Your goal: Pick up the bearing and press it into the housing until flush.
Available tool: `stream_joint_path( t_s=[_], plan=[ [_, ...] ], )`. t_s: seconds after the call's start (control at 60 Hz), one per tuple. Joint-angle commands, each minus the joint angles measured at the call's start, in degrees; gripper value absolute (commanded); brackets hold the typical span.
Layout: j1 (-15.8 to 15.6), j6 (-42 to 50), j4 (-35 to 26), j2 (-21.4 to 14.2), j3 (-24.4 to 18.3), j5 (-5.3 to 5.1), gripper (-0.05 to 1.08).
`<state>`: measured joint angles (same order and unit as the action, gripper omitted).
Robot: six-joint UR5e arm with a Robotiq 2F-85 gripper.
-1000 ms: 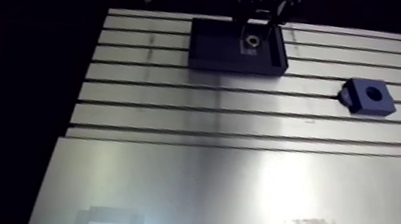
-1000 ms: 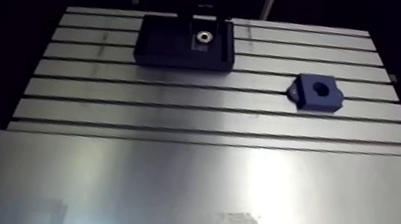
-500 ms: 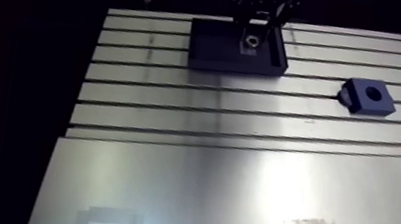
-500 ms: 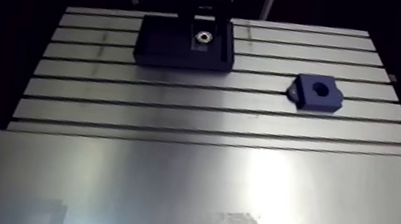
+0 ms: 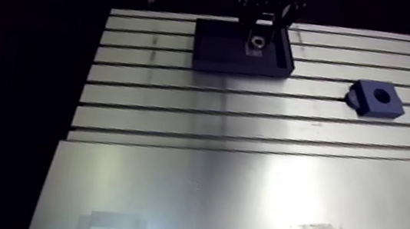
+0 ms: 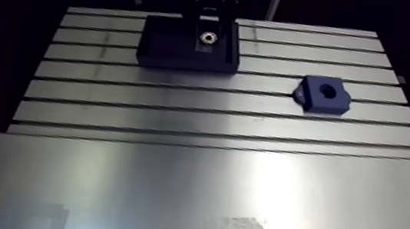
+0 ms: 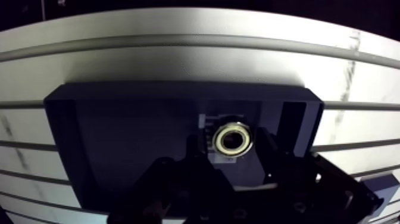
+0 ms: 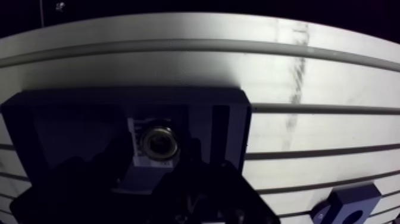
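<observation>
Across the slotted worktop (image 5: 252, 131), which fills most of the arm view, a dark shallow tray (image 5: 222, 49) sits near the far edge. A dark blue housing (image 5: 375, 103) lies well apart from the tray, off to one side, with its round bore facing up. Above the tray's far corner hangs the tool (image 7: 233, 143). The wrist view shows its two fingers spread apart, one on each side of the bearing (image 7: 234, 139), with a sliver of gap at each side, so nothing appears to be gripped yet. The bearing is a small bright metal ring resting on a pale seat inside the tray, close to one tray wall. It lies flat with its bore pointing straight up at the camera, so its axis is vertical. Being round, it has no long side to line up with. The step in hand looks like the grasp. Doing it well likely means keeping the tool centred over the ring, closing evenly on the outer race so the ring stays level, and then lifting straight up clear of the nearby wall.
</observation>
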<state>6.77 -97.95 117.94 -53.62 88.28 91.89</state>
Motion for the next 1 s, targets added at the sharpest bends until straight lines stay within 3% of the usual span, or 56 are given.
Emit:
stream_joint_path(
  t_s=[0.017, 1.0],
  plan=[
    [-0.07, 0.00, 0.06, 0.06, 0.09, 0.00, 0.47],
    [0.00, 0.00, 0.06, 0.33, 0.18, 0.00, 0.49]
  ],
)
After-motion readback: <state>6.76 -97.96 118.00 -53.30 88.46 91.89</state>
